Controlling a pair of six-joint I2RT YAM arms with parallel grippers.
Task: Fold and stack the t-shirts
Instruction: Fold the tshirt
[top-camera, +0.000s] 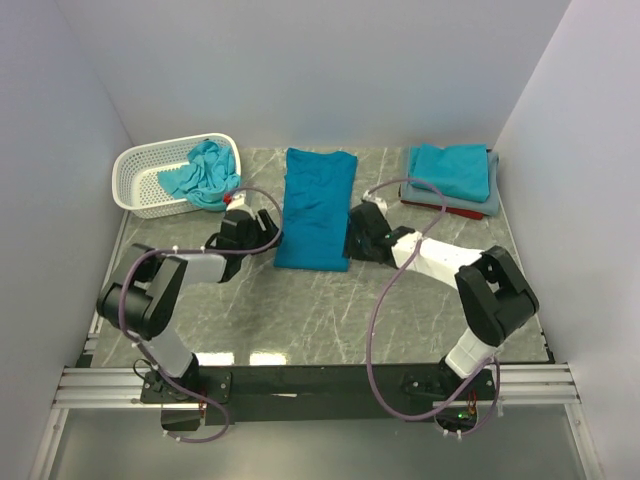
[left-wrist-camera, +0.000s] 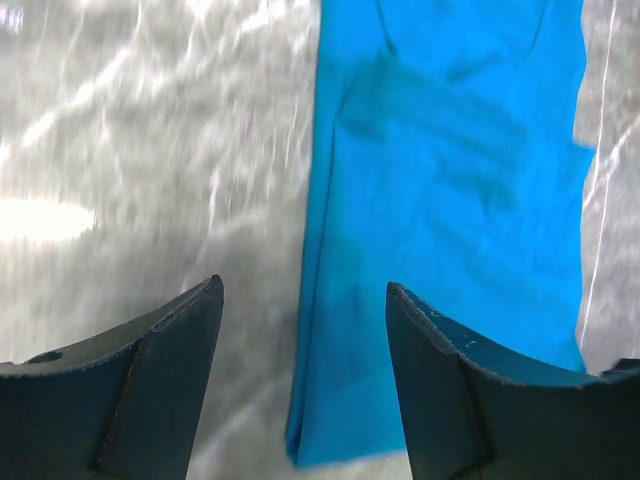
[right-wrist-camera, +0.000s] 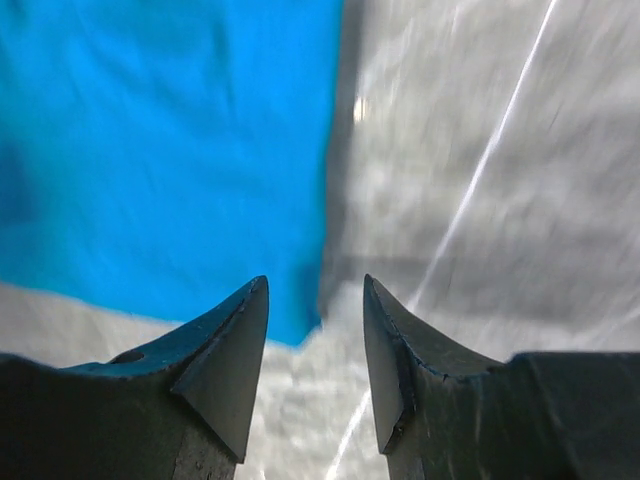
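A teal-blue t-shirt (top-camera: 315, 208) lies folded into a long strip in the middle of the table. My left gripper (top-camera: 262, 226) is open beside its near left edge; the left wrist view shows the shirt's corner (left-wrist-camera: 440, 200) between the open jaws. My right gripper (top-camera: 352, 238) is open at the near right edge; the right wrist view shows the shirt's corner (right-wrist-camera: 170, 150) just ahead of the jaws. Neither holds anything. A stack of folded shirts (top-camera: 452, 178), turquoise on grey on red, sits at the back right. A crumpled turquoise shirt (top-camera: 200, 172) lies in the basket.
A white lattice basket (top-camera: 150, 175) stands at the back left. White walls close in the grey marbled table (top-camera: 300, 310) on three sides. The arms' cables loop above the table near each wrist.
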